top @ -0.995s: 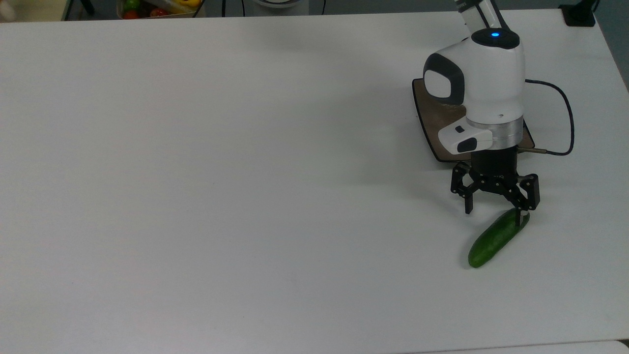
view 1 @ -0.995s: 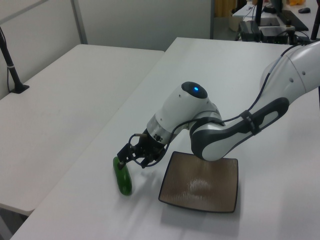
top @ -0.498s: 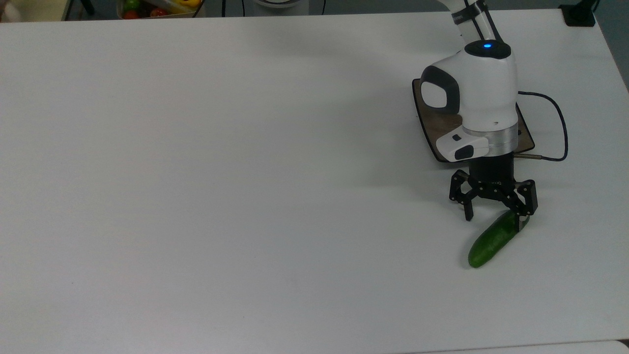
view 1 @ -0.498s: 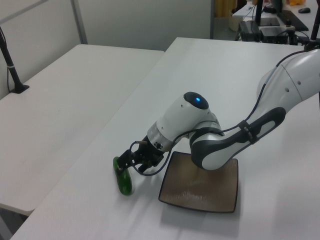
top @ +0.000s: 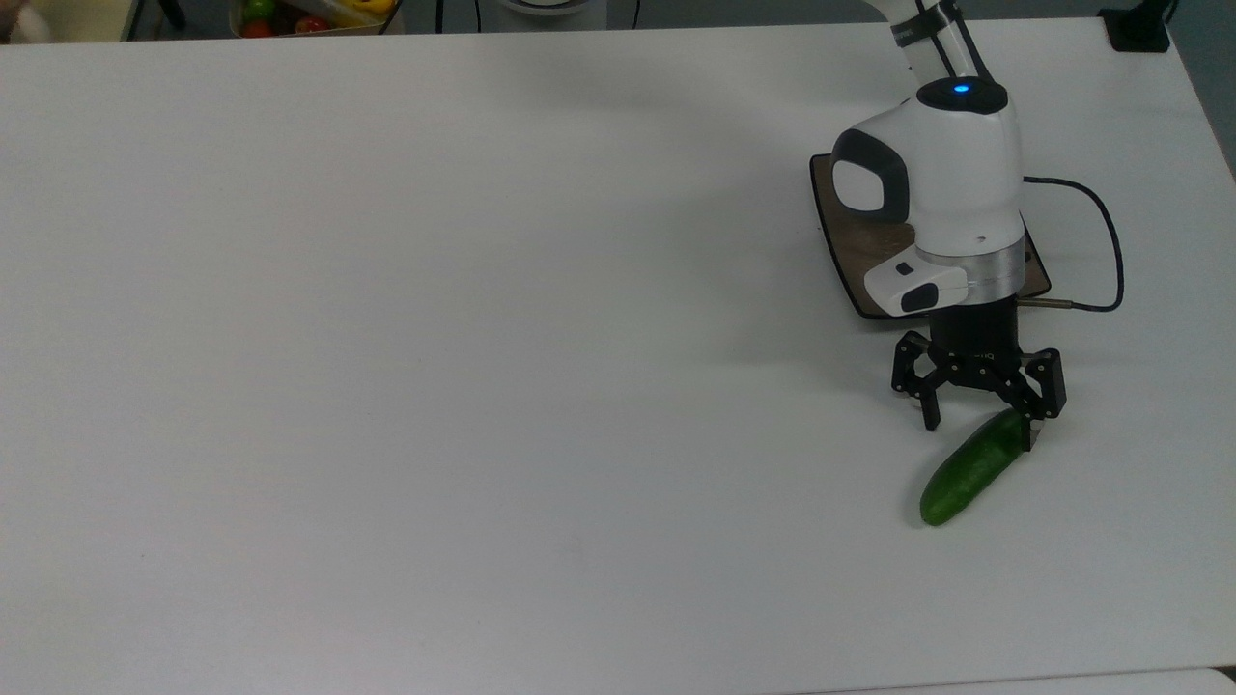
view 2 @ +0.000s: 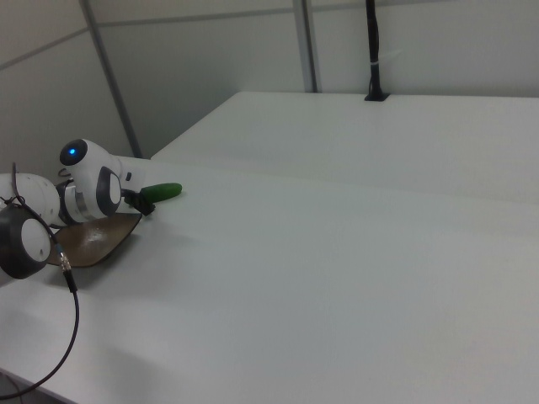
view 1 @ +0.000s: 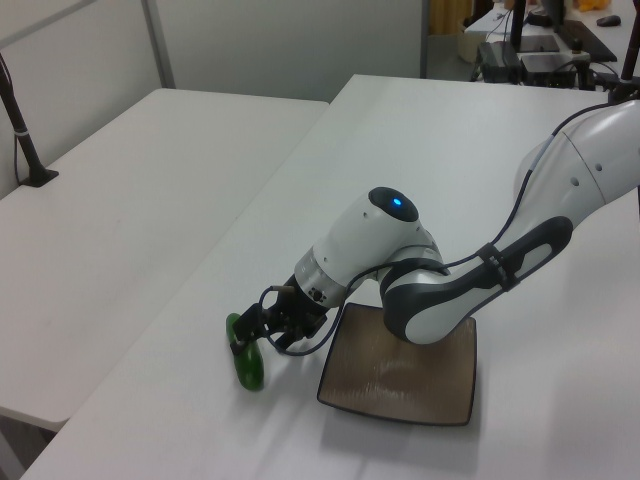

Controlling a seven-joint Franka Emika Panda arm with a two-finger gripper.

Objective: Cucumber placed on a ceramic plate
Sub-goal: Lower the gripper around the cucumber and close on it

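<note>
A white robot arm lowers its gripper (top: 979, 425) to the cucumber (top: 969, 467) on a white table (top: 483, 338), fingers spread apart, one finger touching the cucumber's upper end in the top view. The cucumber lies on the bare tabletop near the top view's right edge, just beside the brown square plate (view 1: 400, 378), which holds nothing. A box of colourful produce (top: 309, 14) sits beyond the table's far edge. No writing is readable.
</note>
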